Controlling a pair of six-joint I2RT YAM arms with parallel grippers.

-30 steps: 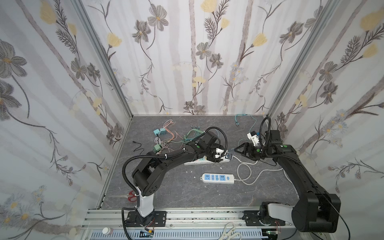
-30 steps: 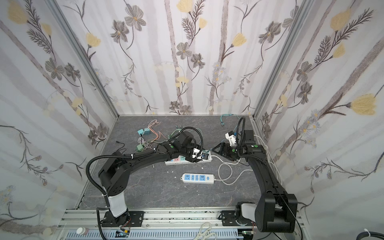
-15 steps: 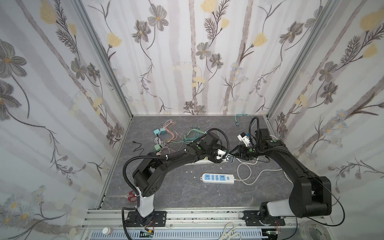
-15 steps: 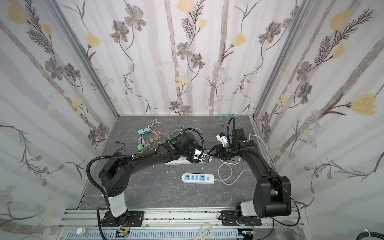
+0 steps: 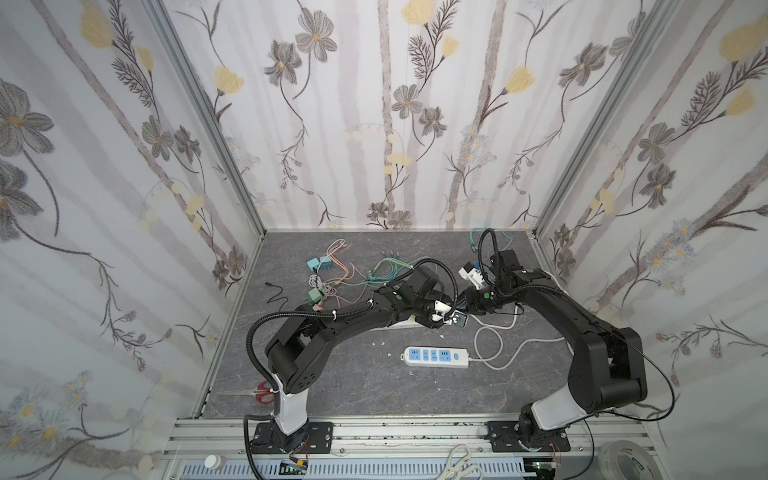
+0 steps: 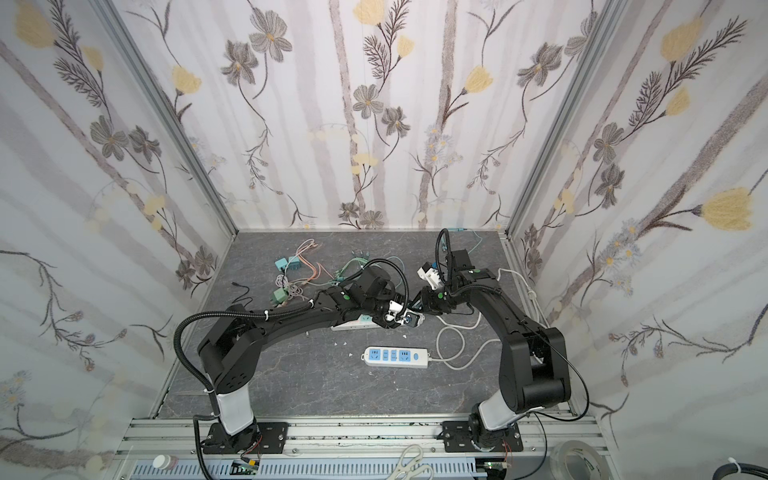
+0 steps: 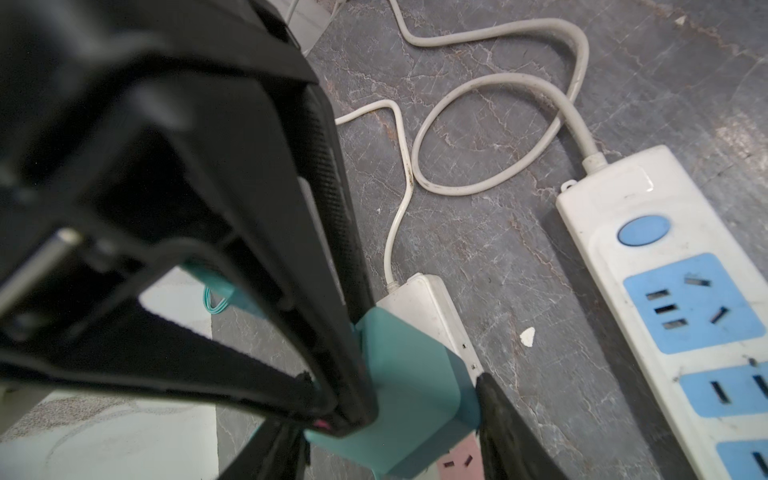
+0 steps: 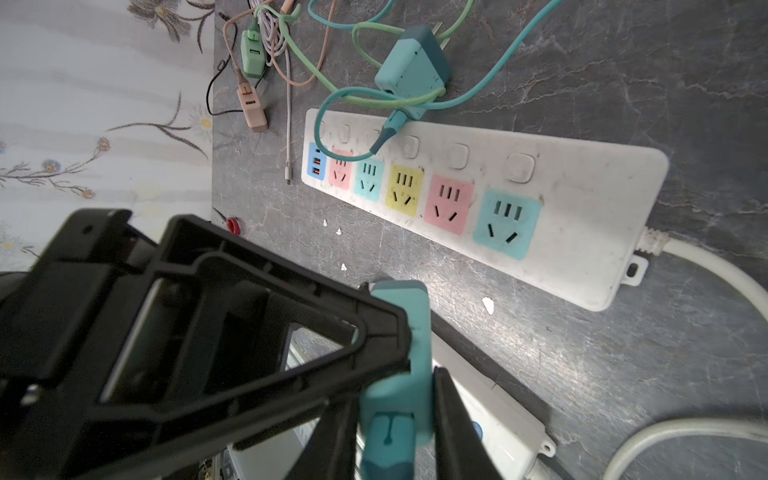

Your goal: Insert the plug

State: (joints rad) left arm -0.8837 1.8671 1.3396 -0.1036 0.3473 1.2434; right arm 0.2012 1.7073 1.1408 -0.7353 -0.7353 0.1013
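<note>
Also near plug point(image 7: 411, 386): blue power strip point(image 5: 435, 358).

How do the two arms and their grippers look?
The left arm and right arm are black with white base segments and green dots. A ribbed black hose follows the left; a black cable loops at the right wrist. The left gripper and right gripper have black triangular frames.

Bright, even light up top; fuzzy bits up close.
In both top views we see soft white light on the flowery paper walls point(image 5: 374, 124) and the grey stone-look floor point(image 5: 374, 386), and things there look sharp and clear. In the left wrist view the black left gripper point(image 7: 415, 399) looks fuzzy, and the white plastic power strip with blue sockets point(image 7: 665, 257) throws a dark shadow.
</note>
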